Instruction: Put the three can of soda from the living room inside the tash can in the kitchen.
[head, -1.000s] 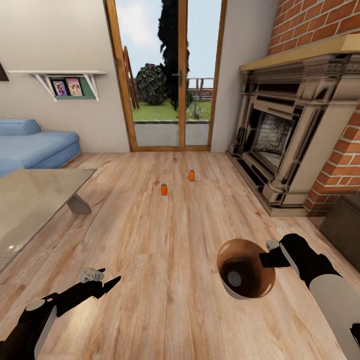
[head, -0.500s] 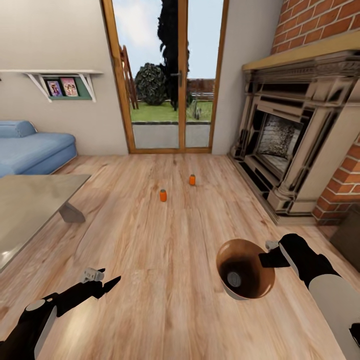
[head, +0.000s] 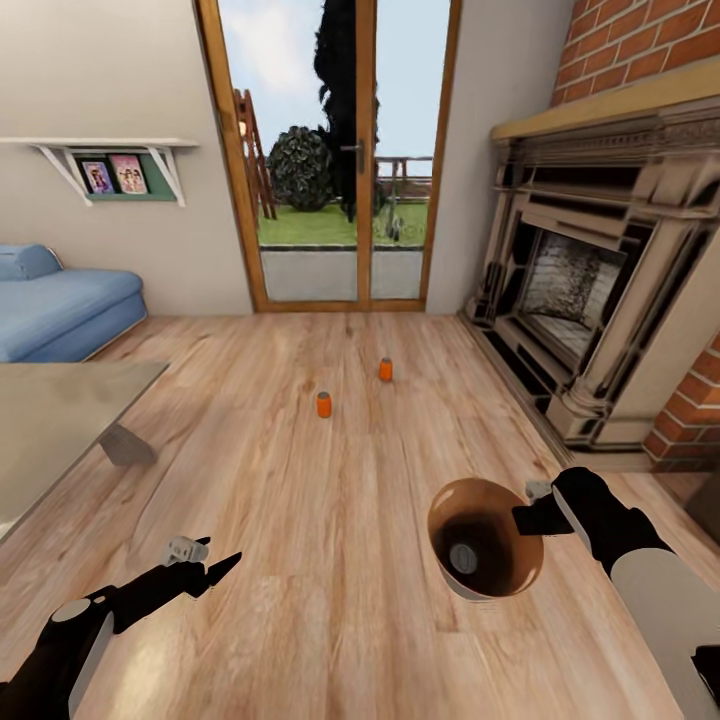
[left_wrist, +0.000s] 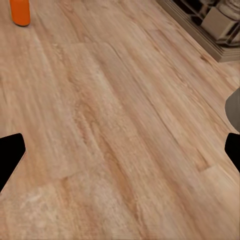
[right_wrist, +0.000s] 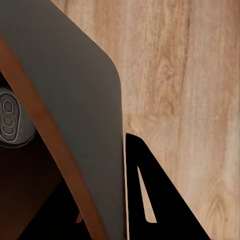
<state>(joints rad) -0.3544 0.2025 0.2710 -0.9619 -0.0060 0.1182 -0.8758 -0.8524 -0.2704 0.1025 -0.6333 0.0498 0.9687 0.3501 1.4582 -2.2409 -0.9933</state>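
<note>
- One can (head: 462, 556) already lies in the bottom of the bin (head: 500, 510), its grey top facing up; the right wrist view shows the same can (right_wrist: 11, 120) inside the dark wall.
- The right claw (head: 532, 517) is clamped on the bin's rim, one finger inside and one outside, carrying the bin off the floor (head: 330, 520) — at least it looks lifted, tilted toward the camera.
- Two cans are left: the near can (head: 323, 404) and the far can (head: 385, 369) stand upright on the planks, well apart from each other and well ahead of both arms.
- The left claw (head: 205, 568) hangs low over the floor; in the left wrist view its fingers (left_wrist: 10, 155) sit wide apart with nothing between them, and an orange can (left_wrist: 20, 11) shows at the frame's corner.
- So I judge about a third done: two pick-ups remain, then the trip to the kitchen.
- Room to move is generous — bare planks run straight to both cans.
- Edges to mind: the low surface (head: 60, 410) on the left, the fireplace (head: 600, 290) base on the right, the glass doors (head: 340, 150) beyond the cans.
- The sofa (head: 60, 310) sits well clear, far left.
</note>
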